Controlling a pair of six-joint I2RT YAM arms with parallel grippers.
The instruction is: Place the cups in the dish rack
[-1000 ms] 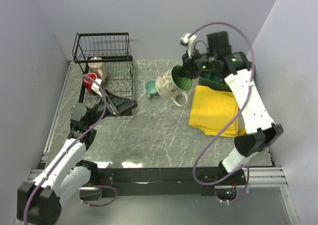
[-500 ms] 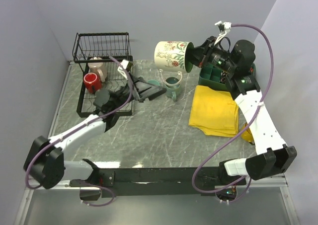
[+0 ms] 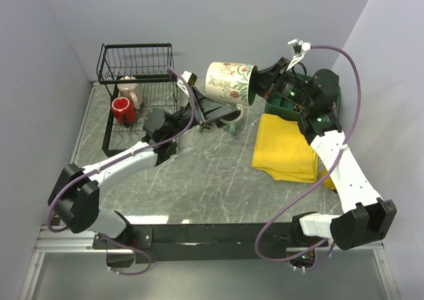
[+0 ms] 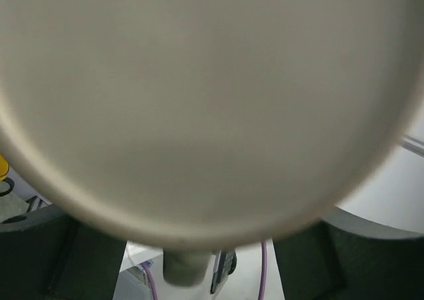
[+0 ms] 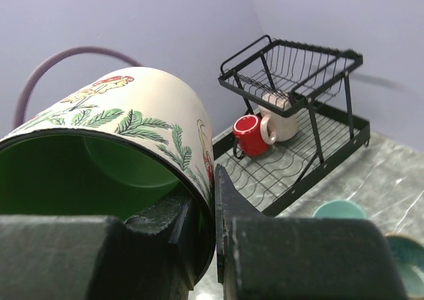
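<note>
My right gripper (image 3: 255,85) is shut on the rim of the cream mug with green inside (image 3: 228,81) and holds it on its side in the air; the right wrist view (image 5: 213,181) shows one finger inside the rim and one outside. My left gripper (image 3: 211,108) is open, just under and in front of that mug, whose pale bottom (image 4: 199,95) fills the left wrist view. The black dish rack (image 3: 142,124) stands at the back left with a red mug (image 3: 121,109) and a beige mug (image 3: 130,91) on its base. A teal mug (image 3: 233,124) is partly hidden behind my left gripper.
A green compartment tray (image 3: 281,106) sits at the back right behind my right arm. A yellow cloth (image 3: 288,148) lies in front of it. The right wrist view shows the rack (image 5: 331,124) and two teal mugs (image 5: 339,209) on the marble table.
My left gripper has moved right and up, close under the held mug. The right gripper has lifted the cream mug higher.
</note>
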